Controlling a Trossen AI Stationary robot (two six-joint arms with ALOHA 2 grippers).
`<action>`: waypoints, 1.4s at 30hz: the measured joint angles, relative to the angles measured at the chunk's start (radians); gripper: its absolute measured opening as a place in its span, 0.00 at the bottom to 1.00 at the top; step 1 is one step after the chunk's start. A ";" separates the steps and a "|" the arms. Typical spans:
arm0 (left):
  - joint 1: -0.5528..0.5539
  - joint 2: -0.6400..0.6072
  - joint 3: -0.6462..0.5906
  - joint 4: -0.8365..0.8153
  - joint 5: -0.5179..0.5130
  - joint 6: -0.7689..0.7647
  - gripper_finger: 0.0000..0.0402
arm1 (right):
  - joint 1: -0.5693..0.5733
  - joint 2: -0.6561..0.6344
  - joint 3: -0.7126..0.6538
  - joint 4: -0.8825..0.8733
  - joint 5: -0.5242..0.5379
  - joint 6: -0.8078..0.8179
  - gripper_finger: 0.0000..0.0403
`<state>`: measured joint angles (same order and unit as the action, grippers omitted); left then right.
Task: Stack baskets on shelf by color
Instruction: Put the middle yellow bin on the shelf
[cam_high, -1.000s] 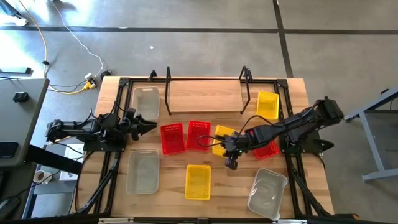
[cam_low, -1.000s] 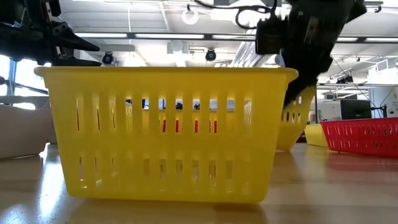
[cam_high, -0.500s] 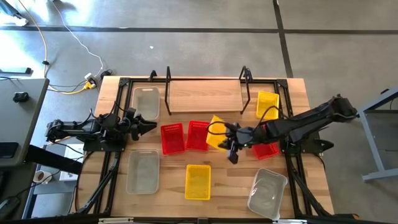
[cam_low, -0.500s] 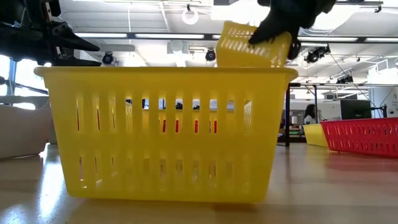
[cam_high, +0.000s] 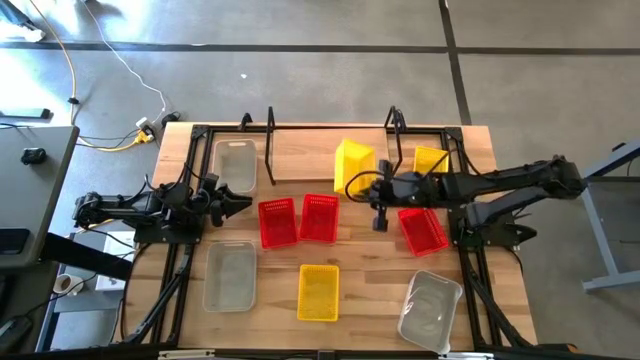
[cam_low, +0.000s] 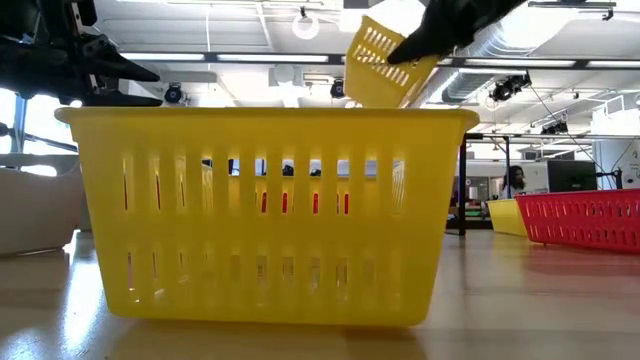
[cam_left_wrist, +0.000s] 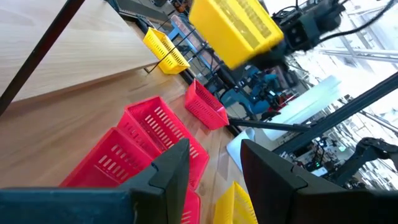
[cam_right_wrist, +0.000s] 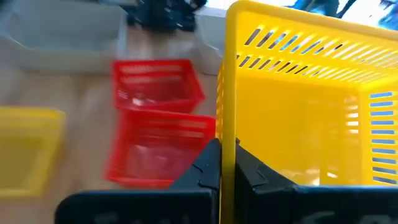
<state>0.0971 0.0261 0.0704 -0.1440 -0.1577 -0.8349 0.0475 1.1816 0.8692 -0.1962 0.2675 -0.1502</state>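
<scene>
The left gripper (cam_high: 243, 203) waited at the table's left edge, its jaws parted and holding nothing, beside a clear-grey basket (cam_high: 234, 164). Two red baskets (cam_high: 298, 219) sat side by side at mid-table, just near of the shelf (cam_high: 300, 152). The right gripper (cam_high: 378, 188) was clamped tight on the rim of a yellow basket (cam_high: 354, 164), which hung tilted above the shelf's right end. Another yellow basket (cam_high: 431, 165) stood right of the shelf.
</scene>
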 joint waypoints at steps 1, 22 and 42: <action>0.000 0.000 0.000 0.000 0.000 0.000 0.33 | -0.020 0.000 0.000 -0.005 0.000 -0.040 0.00; 0.000 0.000 0.000 0.000 -0.011 0.000 0.33 | -0.379 0.081 -0.001 -0.203 -0.192 -0.303 0.00; 0.000 0.000 0.000 0.000 -0.010 0.000 0.33 | -0.423 0.276 -0.001 -0.232 -0.144 -0.304 0.00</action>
<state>0.0971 0.0261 0.0704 -0.1440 -0.1678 -0.8349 -0.3753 1.4581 0.8684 -0.4286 0.1230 -0.4544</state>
